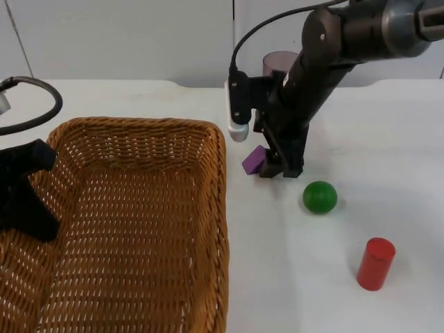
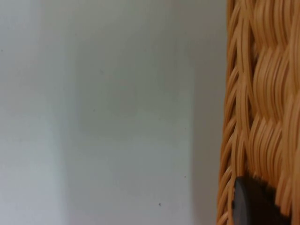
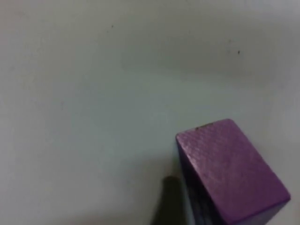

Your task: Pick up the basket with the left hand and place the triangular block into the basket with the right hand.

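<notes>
- The basket (image 1: 139, 222) is the landmark: a wide woven tray held up close under the top camera, its rim filling much of that view.
- The left gripper (image 1: 28, 191) sits at the basket's far-left rim; in the left wrist view a black fingertip (image 2: 255, 204) lies against the wicker wall (image 2: 262, 108), so it reads as clamped on the basket.
- The triangular block (image 1: 254, 160) — purple — lies just beyond the basket's right rim; whether it rests on the desk (image 1: 388, 139) or is already lifted I cannot tell.
- The right gripper (image 1: 272, 165) is down at the block, on the side away from the basket. The right wrist view shows the purple block (image 3: 232, 171) close up, but whether the fingers are closed on it I cannot tell.
- The green ball (image 1: 320, 197) and red cylinder (image 1: 375, 263) lie further right of the basket, well apart from the block; a dark cup (image 1: 279, 64) stands behind the right arm.
- Step in hand, as I judge it: securing the block. Doing it well means pinching its flat faces, not the sloped one, then lifting straight up until it clears the basket's rim — only then crossing over.
- Keep the basket level and release low over the weave so the block does not bounce out.
</notes>
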Available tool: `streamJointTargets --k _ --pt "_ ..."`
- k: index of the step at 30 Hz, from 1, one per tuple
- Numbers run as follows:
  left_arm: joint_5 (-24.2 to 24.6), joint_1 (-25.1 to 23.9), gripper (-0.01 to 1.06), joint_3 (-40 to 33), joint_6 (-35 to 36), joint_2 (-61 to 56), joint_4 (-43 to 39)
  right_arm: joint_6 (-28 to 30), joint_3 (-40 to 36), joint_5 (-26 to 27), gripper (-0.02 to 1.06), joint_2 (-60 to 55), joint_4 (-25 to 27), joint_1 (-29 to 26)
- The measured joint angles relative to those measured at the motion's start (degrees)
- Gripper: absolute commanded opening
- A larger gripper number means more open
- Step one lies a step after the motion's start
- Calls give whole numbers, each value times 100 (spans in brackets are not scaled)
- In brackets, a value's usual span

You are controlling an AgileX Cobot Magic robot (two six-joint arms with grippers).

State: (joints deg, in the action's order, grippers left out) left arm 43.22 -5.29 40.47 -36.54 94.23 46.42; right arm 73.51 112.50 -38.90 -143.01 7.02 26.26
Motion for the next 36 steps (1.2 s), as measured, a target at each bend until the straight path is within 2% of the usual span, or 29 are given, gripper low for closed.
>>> streamJointTargets --k 4,5,11,12,15,16,17,20,21,24,26,27,31,36 --pt "0 0 0 0 0 0 0 62 0 -76 4 -34 0 0" --pt "0 0 0 0 0 0 0 62 0 -76 0 -34 0 0" --pt "0 0 0 0 -11 0 0 84 0 -127 0 4 -13 0" --pt "0 0 0 0 -11 0 0 -88 -11 -310 0 91 -74 0" --pt "0 0 0 0 -11 0 0 -885 -33 -977 0 511 -144 0" --pt "0 0 0 0 -11 0 0 -885 -33 -977 0 511 -144 0" --pt "0 0 0 0 -23 0 0 -1239 -33 -1282 0 748 -159 0" --pt "-44 0 0 0 -47 0 11 -2407 -33 -1768 0 1475 -183 0" --pt "-44 0 0 0 -47 0 11 -2407 -33 -1768 0 1475 -183 0" --pt "-107 0 0 0 -47 0 21 -3999 -33 -2072 0 2051 -275 0" --pt "-107 0 0 0 -47 0 21 -4806 -33 -2280 0 2286 -359 0" --pt "-107 0 0 0 -47 0 21 -4806 -33 -2280 0 2286 -359 0" --pt "-107 0 0 0 -47 0 33 -5630 -33 -2772 0 2596 -359 0" --pt "-107 0 0 0 -47 0 33 -5875 -443 -2969 0 3031 -419 0"
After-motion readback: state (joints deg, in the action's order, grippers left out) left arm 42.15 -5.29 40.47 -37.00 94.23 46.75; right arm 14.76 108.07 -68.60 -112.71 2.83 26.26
